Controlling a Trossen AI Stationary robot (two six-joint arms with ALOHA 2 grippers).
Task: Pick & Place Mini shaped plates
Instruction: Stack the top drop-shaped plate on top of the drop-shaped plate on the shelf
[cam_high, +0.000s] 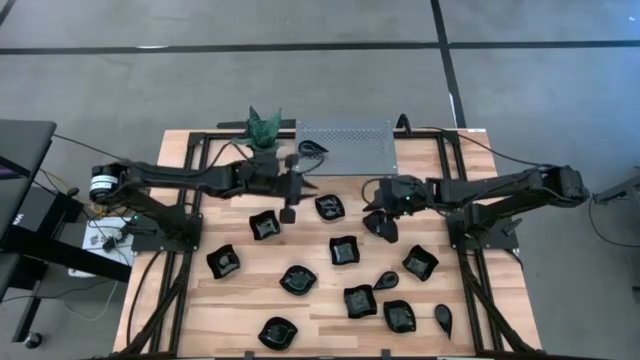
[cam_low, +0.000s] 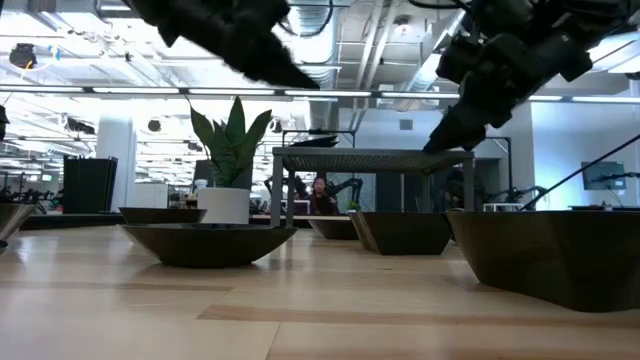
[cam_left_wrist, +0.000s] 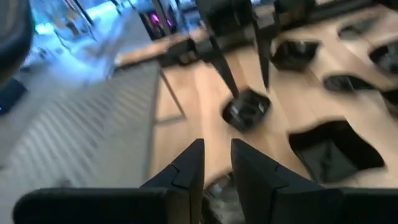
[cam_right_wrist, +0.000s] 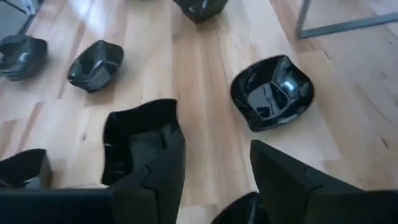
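**Plates scattered, both arms up near the rack**

Plates, approx. a dozen small black ones in odd shapes, lie spread over the wooden table (cam_high: 200, 300), most toward the near half. One teardrop plate (cam_high: 312, 148) already sits on the perforated metal rack (cam_high: 345, 147) at the far edge, so that's prob. the drop spot; the rest look still to go.

Left gripper (cam_high: 291, 212) hangs over the table just in front of the rack, near a square-ish plate (cam_high: 264, 226). In the left wrist view its fingers (cam_left_wrist: 186, 168) stand close together w/ only a slim gap, and nothing visible between them. Judgement: empty, either done w/ a drop or heading for a pick.

Right gripper (cam_high: 385, 226) hovers mid-table beside a wavy plate (cam_high: 329, 207). Right wrist view shows its fingers (cam_right_wrist: 155, 165) part open, holding nothing, w/ a wavy-rimmed plate (cam_right_wrist: 272, 93) ahead and a squarer one (cam_right_wrist: 134, 134) partly under one finger. Partial opening suits straddling a rim, so a pick looks likely next.

Potted plant (cam_high: 264, 130) stands beside the rack, close to the left arm's path.
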